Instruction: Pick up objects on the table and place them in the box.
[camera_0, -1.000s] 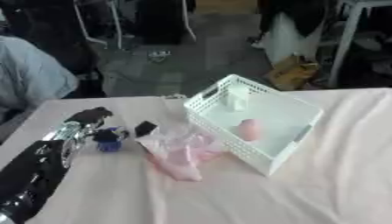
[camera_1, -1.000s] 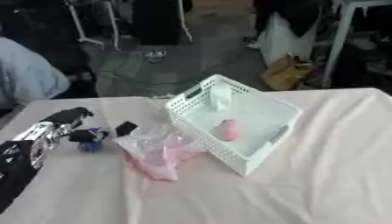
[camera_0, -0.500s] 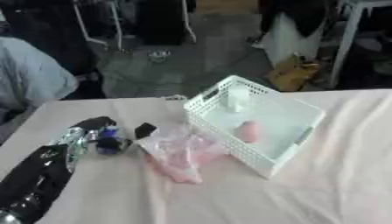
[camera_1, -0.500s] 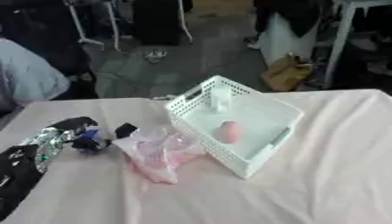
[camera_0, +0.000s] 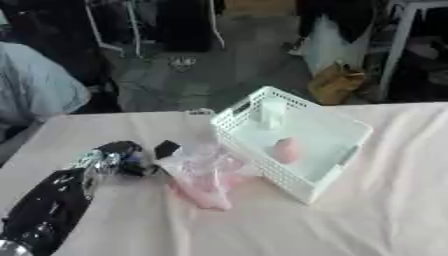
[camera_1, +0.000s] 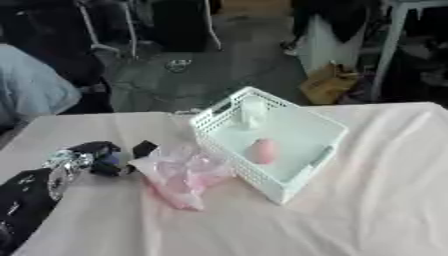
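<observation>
A white slatted basket (camera_0: 325, 165) stands on the pink-covered table, right of centre. Inside it lie a pink egg-shaped thing (camera_0: 284, 150) and a pale upright thing (camera_0: 271, 112) at the far corner. A crumpled clear bag with pink contents (camera_0: 206, 180) lies against the basket's left side. A small black thing (camera_0: 166, 149) sits just left of the bag. My left hand (camera_0: 112, 150) reaches in from the lower left, its fingers curled over a small blue thing (camera_1: 112, 159). My right hand shows in no view.
The table's far edge (camera_0: 131, 114) runs behind the basket, with a dark floor, chair legs and a brown bag (camera_0: 337, 82) beyond. A grey-clad person's sleeve (camera_0: 35, 87) shows at the far left. Bare cloth (camera_0: 289, 225) lies in front.
My left hand has moved forward and to the right, from beside the small blue thing to closing over it. The basket and the bag stay put.
</observation>
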